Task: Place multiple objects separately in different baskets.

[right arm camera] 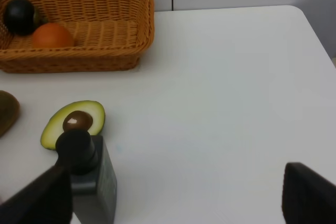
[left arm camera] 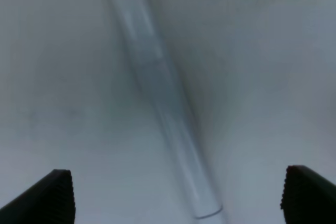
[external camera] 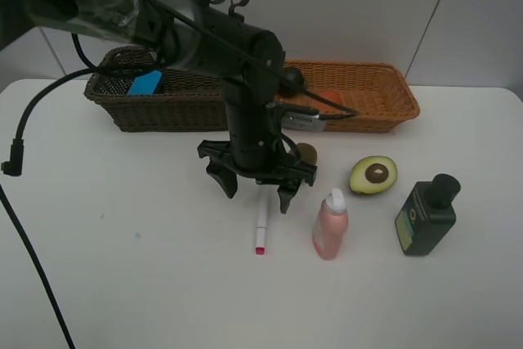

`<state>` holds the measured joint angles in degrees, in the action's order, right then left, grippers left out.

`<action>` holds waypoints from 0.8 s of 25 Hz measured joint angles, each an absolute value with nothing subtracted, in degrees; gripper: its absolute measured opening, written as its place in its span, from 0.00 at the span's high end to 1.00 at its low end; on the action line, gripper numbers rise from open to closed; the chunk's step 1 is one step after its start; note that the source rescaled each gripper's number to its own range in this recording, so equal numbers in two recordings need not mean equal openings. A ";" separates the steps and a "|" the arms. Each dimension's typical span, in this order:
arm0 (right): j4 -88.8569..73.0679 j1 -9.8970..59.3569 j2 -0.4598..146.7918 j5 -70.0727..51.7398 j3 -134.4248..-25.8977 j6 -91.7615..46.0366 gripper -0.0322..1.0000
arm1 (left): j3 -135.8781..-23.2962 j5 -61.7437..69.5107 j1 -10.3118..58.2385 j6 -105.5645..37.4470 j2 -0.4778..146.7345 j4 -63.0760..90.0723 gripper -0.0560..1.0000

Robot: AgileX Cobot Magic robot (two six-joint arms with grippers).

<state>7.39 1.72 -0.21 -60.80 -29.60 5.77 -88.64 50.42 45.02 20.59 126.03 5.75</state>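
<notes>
My left gripper [external camera: 255, 191] is open and hangs just above the white marker [external camera: 262, 225], its fingers on either side. In the left wrist view the marker [left arm camera: 157, 87] lies between the open fingertips [left arm camera: 47, 198]. A pink bottle [external camera: 330, 226], a dark green bottle [external camera: 425, 217], a halved avocado [external camera: 373, 175] and a kiwi [external camera: 308, 153] are on the table. The blue eraser [external camera: 145, 82] lies in the dark brown basket [external camera: 163, 108]. The orange bun [right arm camera: 51, 35] and mangosteen [right arm camera: 20, 11] lie in the light orange basket [right arm camera: 79, 61]. My right gripper [right arm camera: 173, 198] is open and empty high above the table.
Both baskets stand side by side at the table's back edge. A black cable [external camera: 33, 120] hangs over the table's left side. The left arm [external camera: 245, 112] hides part of the kiwi and the gap between the baskets.
</notes>
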 joint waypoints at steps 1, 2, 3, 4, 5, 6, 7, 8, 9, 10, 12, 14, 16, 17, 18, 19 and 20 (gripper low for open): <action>7.39 1.72 -0.21 -60.80 -29.60 5.77 0.00 | -88.64 50.02 45.02 20.59 126.29 5.75 0.02; 7.39 1.72 -0.21 -60.80 -29.60 5.77 0.00 | -88.64 49.88 45.02 20.66 126.76 5.75 0.02; 7.39 1.72 -0.21 -60.80 -29.60 5.77 0.00 | -88.64 49.82 45.02 20.68 127.44 5.75 0.02; 7.39 1.72 -0.21 -60.80 -29.60 5.77 0.00 | -88.64 49.82 45.02 20.73 128.22 5.75 0.02; 7.39 1.72 -0.21 -60.80 -29.60 5.77 0.00 | -88.58 49.82 45.02 20.73 128.84 5.75 0.02; 7.39 1.72 -0.21 -60.80 -29.60 5.77 0.00 | -88.51 49.66 45.02 20.73 129.55 5.75 0.02; 7.39 1.72 -0.21 -60.80 -29.60 5.77 0.00 | -88.46 49.40 45.02 20.73 129.97 5.75 0.02; 7.39 1.72 -0.21 -60.80 -29.60 5.77 0.00 | -88.46 49.36 45.02 20.73 130.04 5.70 0.02; 7.39 1.72 -0.21 -60.80 -29.60 5.77 0.00 | -88.46 48.94 45.02 20.73 130.04 5.76 0.02; 7.39 1.72 -0.21 -60.80 -29.60 5.77 0.00 | -88.46 48.60 45.02 20.73 130.04 5.76 0.02; 7.39 1.72 -0.21 -60.80 -29.60 5.77 0.00 | -88.46 48.38 45.02 20.73 130.04 5.76 0.02; 7.39 1.72 -0.21 -60.80 -29.60 5.77 0.00 | -88.46 48.35 45.02 20.73 130.04 5.76 0.02; 7.39 1.72 -0.21 -60.80 -29.60 5.77 0.00 | -88.46 48.47 45.02 20.73 130.04 5.76 0.08; 7.39 1.72 -0.21 -60.80 -29.60 5.77 0.00 | -88.46 48.53 45.02 20.73 130.04 5.93 0.14; 7.39 1.72 -0.21 -60.80 -29.60 5.77 0.00 | -88.46 48.61 45.02 20.73 130.04 6.19 0.22; 7.39 1.72 -0.21 -60.80 -29.60 5.77 0.00 | -88.46 48.62 45.02 20.73 130.04 6.46 0.33; 7.39 1.72 -0.21 -60.80 -29.60 5.77 0.00 | -88.46 48.62 45.02 20.73 130.04 6.69 0.45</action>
<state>7.39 1.72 -0.21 -60.80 -29.60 5.77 -88.46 48.62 45.02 20.73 130.04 6.69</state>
